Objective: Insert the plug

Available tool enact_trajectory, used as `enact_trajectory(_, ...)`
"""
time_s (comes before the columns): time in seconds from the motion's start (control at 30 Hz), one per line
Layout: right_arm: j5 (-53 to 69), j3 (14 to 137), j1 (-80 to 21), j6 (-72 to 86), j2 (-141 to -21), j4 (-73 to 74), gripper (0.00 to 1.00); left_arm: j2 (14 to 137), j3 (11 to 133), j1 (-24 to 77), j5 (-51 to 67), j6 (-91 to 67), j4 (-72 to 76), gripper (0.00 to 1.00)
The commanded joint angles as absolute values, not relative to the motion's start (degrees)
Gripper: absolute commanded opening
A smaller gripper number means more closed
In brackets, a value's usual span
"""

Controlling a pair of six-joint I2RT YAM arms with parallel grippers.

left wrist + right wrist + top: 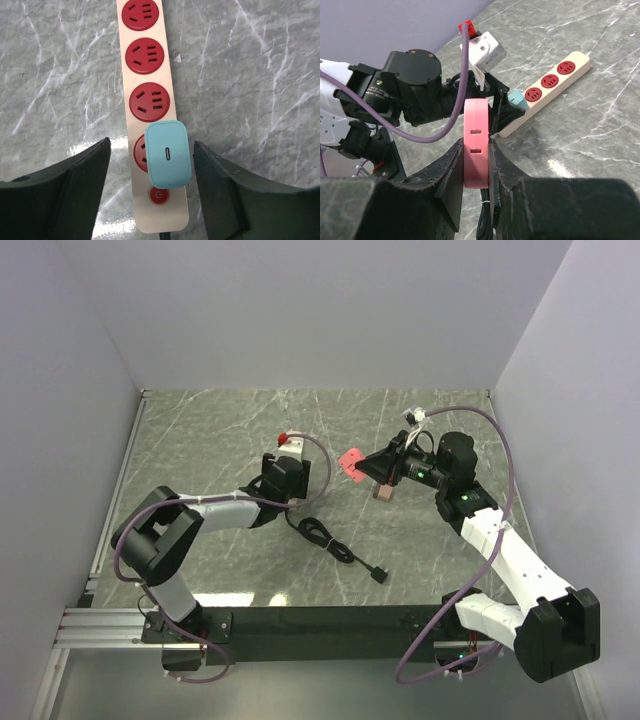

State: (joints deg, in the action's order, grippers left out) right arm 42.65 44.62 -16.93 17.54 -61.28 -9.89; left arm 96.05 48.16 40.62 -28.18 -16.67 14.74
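A beige power strip [165,220] with red sockets lies on the marble table. A light teal plug [168,154] sits on the socket nearest the red switch [159,195]. My left gripper [151,145] hangs over it, open, one finger on each side of the teal plug with a gap on both. My right gripper [476,145] is shut on a flat pink plug [476,135], held on edge above the table and apart from the strip [555,80]. In the top view the pink plug [351,462] is right of the left gripper [290,485], which hides most of the strip.
The strip's black cord [320,533] coils toward the front and ends in a black plug [378,575]. A small brown block [383,494] lies below the right gripper [368,468]. Purple cables loop off both arms. White walls close in the table.
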Motion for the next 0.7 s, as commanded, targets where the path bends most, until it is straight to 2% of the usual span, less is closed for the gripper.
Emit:
enact_trajectory(0.0,42.4,44.6,-16.7,17.5,-60.1,-12.5,0.00,96.9,50.7,40.3,-27.4,-15.7,15.5,0.71)
enact_trajectory(0.13,41.9,44.6,-16.6,17.3,-60.1,-12.0,0.00,98.3,50.5,40.3,-27.6,-14.0,16.1,0.50)
enact_trajectory(0.17,42.0,44.6,-16.6,17.3,-60.1,-12.0,0.00,98.2,49.8,40.3,-27.2,-13.5,16.6,0.40)
enact_trajectory(0.27,41.0,44.7,-16.6,17.4,-59.9,-11.6,0.00,97.6,47.9,40.3,-26.1,-11.9,18.5,0.23)
enact_trajectory(0.37,38.2,45.2,-16.7,17.4,-59.9,-10.0,0.00,96.2,45.4,40.3,-22.9,-9.4,21.3,0.13)
enact_trajectory(0.47,35.0,45.2,-16.9,17.3,-59.7,-8.4,0.00,94.1,42.0,40.4,-16.7,-6.1,24.6,0.07)
enact_trajectory(0.67,25.5,46.3,-18.4,16.5,-60.7,-3.3,0.00,88.9,36.6,41.0,-1.9,-2.5,30.2,0.04)
